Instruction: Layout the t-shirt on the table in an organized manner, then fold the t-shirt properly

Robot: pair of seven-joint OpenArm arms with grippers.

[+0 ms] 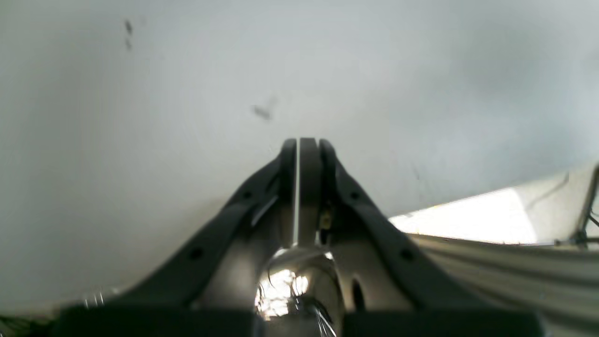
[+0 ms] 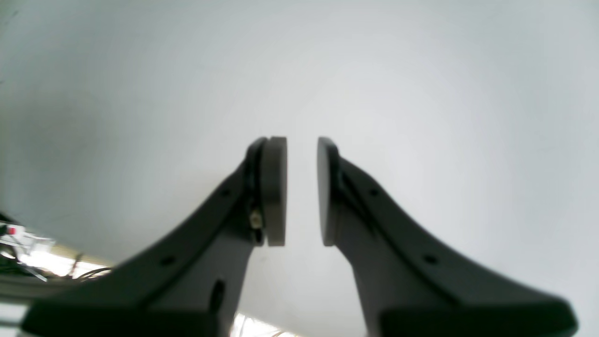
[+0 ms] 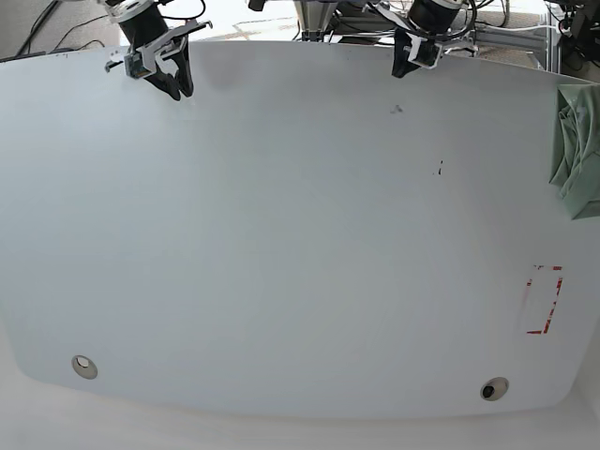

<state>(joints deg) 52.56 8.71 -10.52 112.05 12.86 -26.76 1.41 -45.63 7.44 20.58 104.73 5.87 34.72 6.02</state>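
The sage-green t-shirt (image 3: 577, 150) lies bunched up at the far right edge of the white table (image 3: 281, 234), partly cut off by the frame; neither wrist view shows it. My left gripper (image 3: 402, 69) hangs over the table's back edge right of centre, well left of the shirt. Up close, the left gripper (image 1: 298, 140) has its pads pressed together, shut on nothing. My right gripper (image 3: 177, 90) is at the back left corner, far from the shirt. In its wrist view the right gripper (image 2: 302, 140) is open by a narrow gap, with only bare tabletop between the pads.
A red tape rectangle (image 3: 544, 300) marks the table's front right. Round cable holes sit at the front left (image 3: 84, 367) and front right (image 3: 493, 388). Small dark specks (image 3: 397, 109) dot the surface near the left gripper. Cables and metal framing (image 3: 506, 37) run behind the back edge.
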